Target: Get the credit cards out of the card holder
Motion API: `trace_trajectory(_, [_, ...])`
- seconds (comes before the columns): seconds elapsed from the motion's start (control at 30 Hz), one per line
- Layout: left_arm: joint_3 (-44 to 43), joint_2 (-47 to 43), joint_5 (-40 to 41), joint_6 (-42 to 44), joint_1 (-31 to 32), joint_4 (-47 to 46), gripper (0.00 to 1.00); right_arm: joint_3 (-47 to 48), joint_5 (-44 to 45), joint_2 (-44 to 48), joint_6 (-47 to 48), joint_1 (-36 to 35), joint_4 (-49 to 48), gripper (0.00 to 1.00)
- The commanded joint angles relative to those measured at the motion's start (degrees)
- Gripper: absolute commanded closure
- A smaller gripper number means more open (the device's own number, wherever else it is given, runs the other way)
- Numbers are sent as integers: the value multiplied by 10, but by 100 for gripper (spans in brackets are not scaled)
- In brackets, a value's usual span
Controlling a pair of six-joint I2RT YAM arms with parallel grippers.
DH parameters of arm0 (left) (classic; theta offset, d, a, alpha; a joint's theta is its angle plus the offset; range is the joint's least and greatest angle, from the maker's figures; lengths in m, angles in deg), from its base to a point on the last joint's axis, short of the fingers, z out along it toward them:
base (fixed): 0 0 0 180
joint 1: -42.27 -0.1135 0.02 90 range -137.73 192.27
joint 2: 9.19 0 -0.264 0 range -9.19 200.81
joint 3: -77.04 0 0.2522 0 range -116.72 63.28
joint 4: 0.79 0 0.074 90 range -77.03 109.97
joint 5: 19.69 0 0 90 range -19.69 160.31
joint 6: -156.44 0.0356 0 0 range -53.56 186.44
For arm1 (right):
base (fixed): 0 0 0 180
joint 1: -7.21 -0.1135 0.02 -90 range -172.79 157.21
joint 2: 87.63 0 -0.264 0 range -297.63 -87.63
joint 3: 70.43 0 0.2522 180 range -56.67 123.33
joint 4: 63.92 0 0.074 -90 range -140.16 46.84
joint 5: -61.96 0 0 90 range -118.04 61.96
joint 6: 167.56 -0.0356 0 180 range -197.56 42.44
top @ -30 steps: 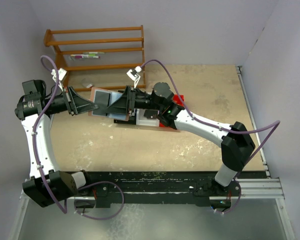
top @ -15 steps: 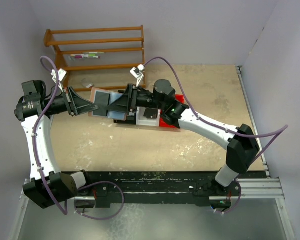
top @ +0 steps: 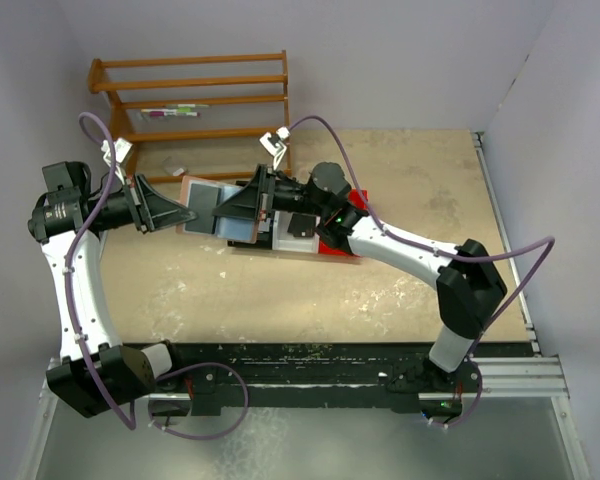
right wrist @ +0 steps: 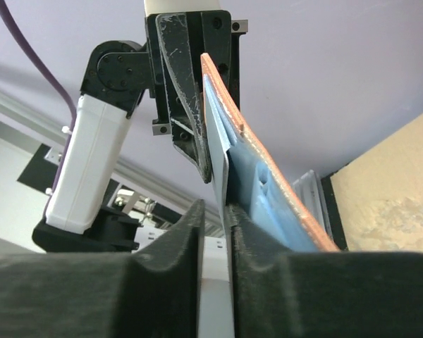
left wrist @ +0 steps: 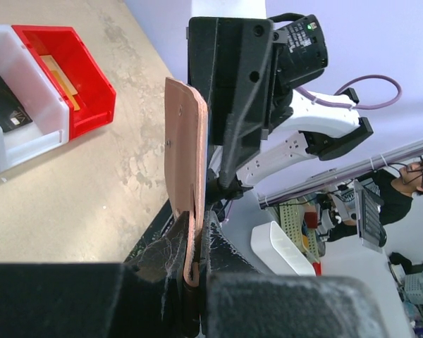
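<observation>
The card holder (top: 202, 200) is pinkish-brown with light blue lining and hangs open above the table. My left gripper (top: 185, 214) is shut on its left end; in the left wrist view the card holder (left wrist: 183, 141) stands edge-on between the jaws of that gripper (left wrist: 197, 218). In the right wrist view a pale grey-blue credit card (right wrist: 220, 148) sticks out of the card holder's blue lining (right wrist: 268, 176). My right gripper (right wrist: 215, 208) straddles that card's edge. The card lies against one finger, with a narrow gap to the other. In the top view the right gripper (top: 230, 208) is at the card holder's right side.
A white bin (left wrist: 28, 120) holding a dark card and a red bin (left wrist: 84, 84) holding a yellowish flat thing stand on the table under the right arm. A wooden rack (top: 195, 100) stands at the back left. Walls close in the table on three sides.
My right gripper has hardly moved, and the right arm's elbow has shifted. My left gripper and the card holder have stayed put.
</observation>
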Motion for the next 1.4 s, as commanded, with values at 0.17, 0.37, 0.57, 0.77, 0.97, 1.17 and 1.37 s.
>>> trace_trajectory(0.17, [-21,-1,-160,38,-2,37,99,-13,-51,3,-96,-4,-183,97])
trace_trajectory(0.37, [-24,-7,-160,41,-2,44,96,-23,-53,4,-108,-4,-204,100])
trace_trajectory(0.57, [-35,-8,-160,33,-1,47,96,-47,-51,16,-103,-1,-207,100])
trace_trajectory(0.77, [-33,-5,-160,31,-1,48,96,-73,-48,32,-101,7,-209,100])
trace_trajectory(0.97, [-35,-3,-160,31,-1,51,96,-81,-45,37,-98,10,-210,100])
trace_trajectory(1.17, [-35,-1,-160,32,-1,52,96,-87,-47,37,-98,15,-208,100])
trace_trajectory(1.37, [-31,5,-156,47,-2,49,100,-107,-51,55,-92,30,-195,100])
